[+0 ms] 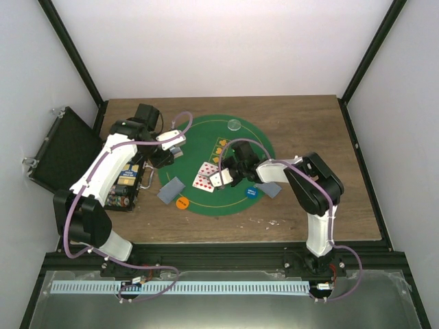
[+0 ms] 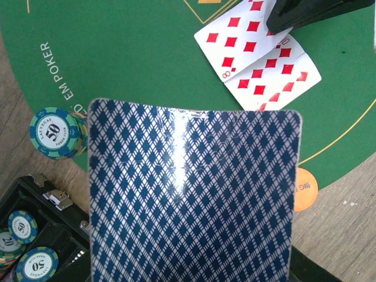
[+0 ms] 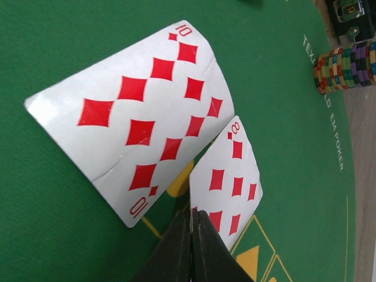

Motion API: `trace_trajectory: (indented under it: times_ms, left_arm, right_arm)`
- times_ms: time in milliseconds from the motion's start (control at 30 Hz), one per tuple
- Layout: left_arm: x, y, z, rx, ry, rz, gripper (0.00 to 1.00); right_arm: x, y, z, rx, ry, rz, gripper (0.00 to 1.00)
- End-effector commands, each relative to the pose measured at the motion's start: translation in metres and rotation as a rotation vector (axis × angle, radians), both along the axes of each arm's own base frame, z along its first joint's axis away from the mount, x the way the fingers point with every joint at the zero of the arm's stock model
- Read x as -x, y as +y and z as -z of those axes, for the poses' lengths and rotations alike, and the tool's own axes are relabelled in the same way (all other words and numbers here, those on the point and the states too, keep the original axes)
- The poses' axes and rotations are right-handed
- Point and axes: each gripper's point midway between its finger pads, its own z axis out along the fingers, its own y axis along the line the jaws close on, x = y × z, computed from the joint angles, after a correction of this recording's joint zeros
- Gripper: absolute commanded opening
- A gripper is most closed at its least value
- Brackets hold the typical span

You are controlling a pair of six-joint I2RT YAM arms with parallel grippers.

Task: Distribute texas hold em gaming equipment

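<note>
Card point(image 2: 194, 194) in left tool point(image 1: 164, 162) (blue back)

In the top view you get bright, even, soft light from overhead: the white walls point(image 1: 226, 48) wash out almost to blank, and shadows on the desk point(image 1: 309, 116) and the green mat point(image 1: 206, 137) are faint. Small things are coarse there; the orange disc point(image 1: 182, 202) is just a dot. In the left wrist view a white glare streak runs down the glossy blue-backed card point(image 2: 194, 194), while the face-up cards point(image 2: 235, 44) beyond stay sharp. In the right wrist view the ten of diamonds point(image 3: 141, 117) bleaches at its left corner, the right gripper point(image 3: 191, 214) is a near-black silhouette, and the far chip stack point(image 3: 346, 67) looks slightly soft, perhaps out of focus.
</note>
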Motion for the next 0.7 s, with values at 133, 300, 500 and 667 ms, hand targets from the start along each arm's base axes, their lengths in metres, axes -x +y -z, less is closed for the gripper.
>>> trace_trajectory:
  times_ms: [133,300,500,667]
  left_arm:
    - [0.0017,-0.0016,-0.0065,0.018,-0.014,0.013,0.45]
    - [0.0015,-0.0017,-0.0064,0.018,-0.013,0.013,0.45]
    - [0.0016,-0.0011,-0.007,0.016,-0.016,0.014,0.45]
    - [0.0014,-0.0008,-0.0071,0.013,-0.017,0.015,0.45]
  right_arm:
    - [0.0141,0.0003,-0.0057,0.013,-0.012,-0.053,0.01]
    - [0.0136,0.0017,-0.0074,0.01,-0.017,-0.051,0.04]
    - [0.0147,-0.0009,-0.0074,0.022,-0.023,-0.053,0.2]
    - [0.0128,-0.0066,-0.0059,0.046,-0.043,-0.031,0.24]
